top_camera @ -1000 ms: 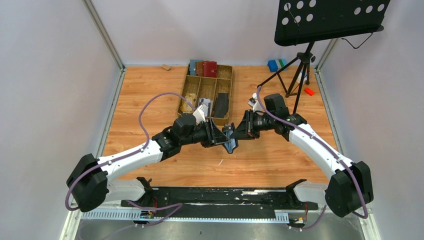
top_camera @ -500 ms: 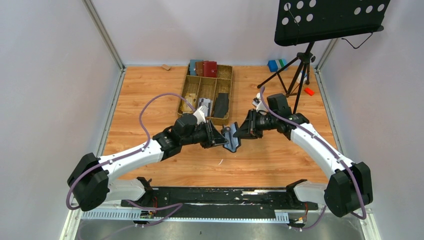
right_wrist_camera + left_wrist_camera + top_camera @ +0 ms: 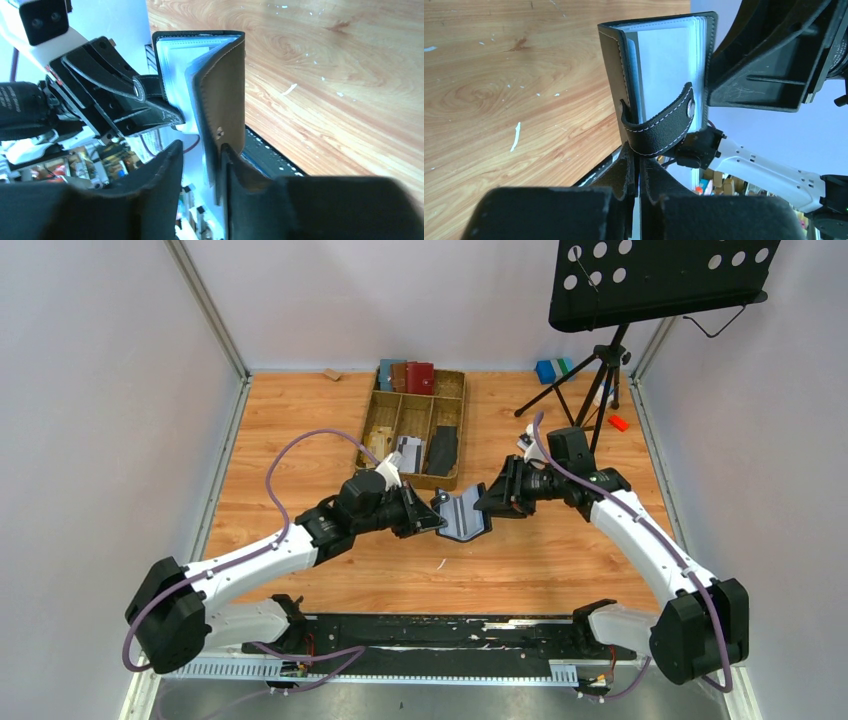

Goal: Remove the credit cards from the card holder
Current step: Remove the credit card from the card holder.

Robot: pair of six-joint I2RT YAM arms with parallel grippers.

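Over on the left, our left gripper (image 3: 638, 165) has its fingers pressed together on the bottom edge of one cover of the card holder (image 3: 463, 517), right where the closure tab (image 3: 659, 127) takes root. It carries the black case in the air above the wooden table (image 3: 300, 440), midway between the two arms. The holder is spread open and its grey-blue sleeve pages (image 3: 175, 62) are fanned out. We can't tell whitish credit cards from bare sleeves here. On the right, the right gripper (image 3: 200, 152) has its fingers apart, straddling the other cover (image 3: 222, 100), the one with the snap stud. One finger is against it and a gap shows on the other side, so there's no clamp. We judge this to be the opening step, with no card drawn yet. Next, the right fingers need to find a card's edge at a sleeve mouth, pinch the card alone and pull along the sleeve, while the left grip stays firm.
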